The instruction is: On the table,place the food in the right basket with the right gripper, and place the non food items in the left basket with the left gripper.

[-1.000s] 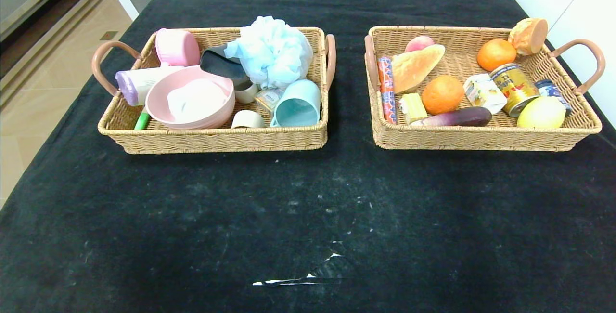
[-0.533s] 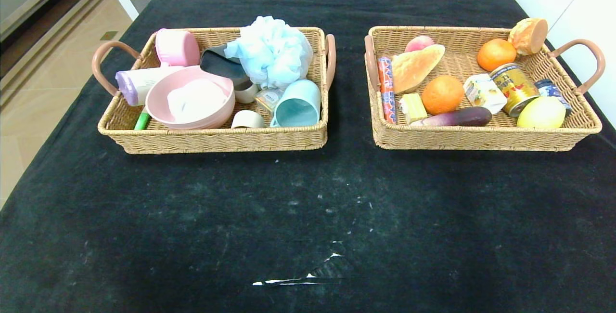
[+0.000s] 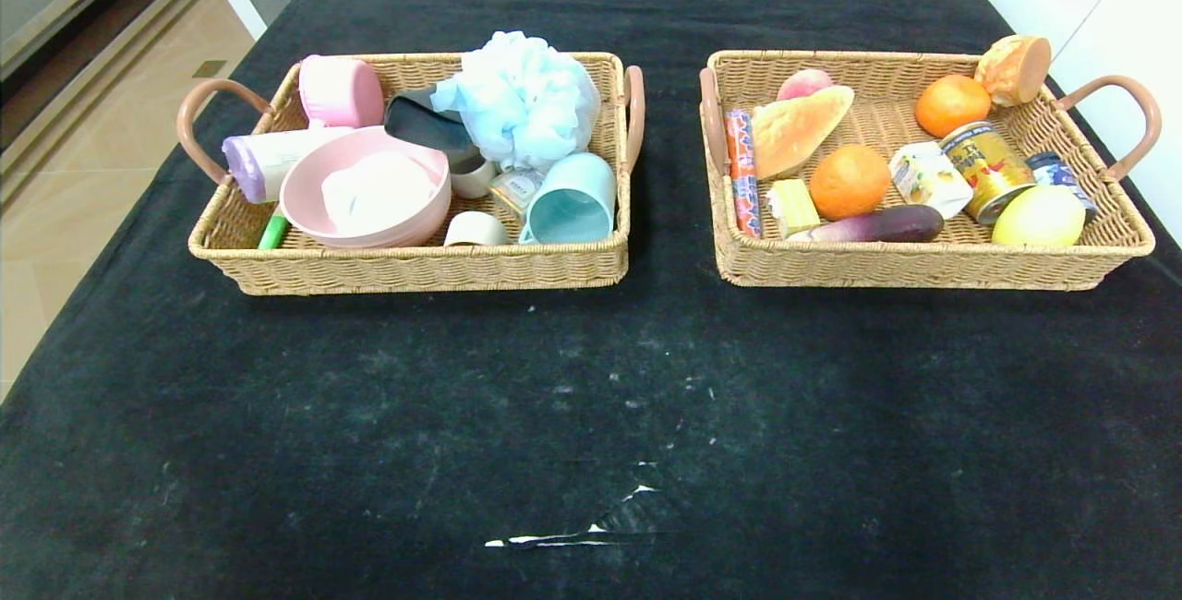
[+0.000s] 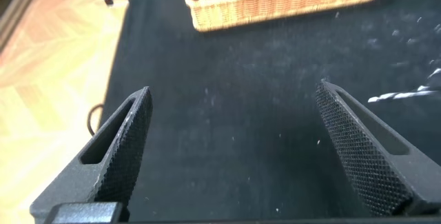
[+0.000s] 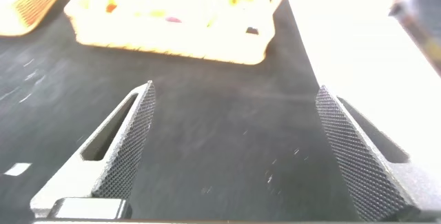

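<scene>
On the black-clothed table (image 3: 591, 397), the left basket (image 3: 416, 263) holds the light-blue pouf (image 3: 522, 97), black pouch (image 3: 429, 127), gold-edged card box (image 3: 517, 189) and white soap bar (image 3: 377, 191) in a pink bowl. The right basket (image 3: 923, 268) holds the orange-red sausage stick (image 3: 741, 172) and white carton (image 3: 926, 177). Neither gripper shows in the head view. My left gripper (image 4: 234, 86) hangs open and empty over bare cloth, short of the left basket (image 4: 289, 3). My right gripper (image 5: 236, 86) is open and empty, short of the right basket (image 5: 172, 38).
The left basket also has cups (image 3: 572, 203) and a pink bowl (image 3: 365, 203). Oranges (image 3: 850, 180), bread (image 3: 794, 129) and cans (image 3: 988, 166) fill the right one. A white scuff (image 3: 572, 535) marks the cloth's front. The floor (image 3: 55, 212) drops off on the left.
</scene>
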`<state>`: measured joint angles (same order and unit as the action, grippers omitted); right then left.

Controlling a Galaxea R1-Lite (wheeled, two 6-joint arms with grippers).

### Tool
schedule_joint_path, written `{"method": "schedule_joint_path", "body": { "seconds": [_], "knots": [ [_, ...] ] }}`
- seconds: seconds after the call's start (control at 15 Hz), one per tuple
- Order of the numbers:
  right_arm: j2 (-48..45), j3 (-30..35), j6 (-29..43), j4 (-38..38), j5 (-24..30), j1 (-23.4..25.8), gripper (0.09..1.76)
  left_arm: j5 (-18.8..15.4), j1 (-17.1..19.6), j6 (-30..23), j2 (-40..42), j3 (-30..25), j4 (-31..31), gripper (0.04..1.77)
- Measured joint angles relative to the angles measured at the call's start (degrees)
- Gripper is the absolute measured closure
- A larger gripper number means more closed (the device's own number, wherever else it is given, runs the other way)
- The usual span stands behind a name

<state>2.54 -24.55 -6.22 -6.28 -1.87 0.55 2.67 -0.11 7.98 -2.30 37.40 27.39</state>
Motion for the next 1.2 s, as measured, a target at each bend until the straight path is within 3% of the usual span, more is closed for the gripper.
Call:
{"method": "schedule_joint_path", "body": {
  "seconds": [0.13,0.6,0.8,1.2],
  "knots": [
    [-0.9,5.3,0.0,4.9,-1.2,0.0,0.15,0.0,0.0,-0.6,1.4,-5.6,-5.0,0.09],
    [-2.5,22.8,-1.2,13.4,-1.2,-0.1,0.15,-1.4,0.0,-2.0,2.4,-33.8,-31.0,0.09],
    [-2.6,24.3,-1.2,10.0,0.2,-0.1,0.15,-2.8,0.0,-4.1,2.4,-36.9,-30.7,0.09],
    [-2.6,24.0,5.1,4.8,2.9,-0.2,0.15,-2.9,0.0,-6.2,2.4,-37.4,-27.2,0.09]
  ]
}}
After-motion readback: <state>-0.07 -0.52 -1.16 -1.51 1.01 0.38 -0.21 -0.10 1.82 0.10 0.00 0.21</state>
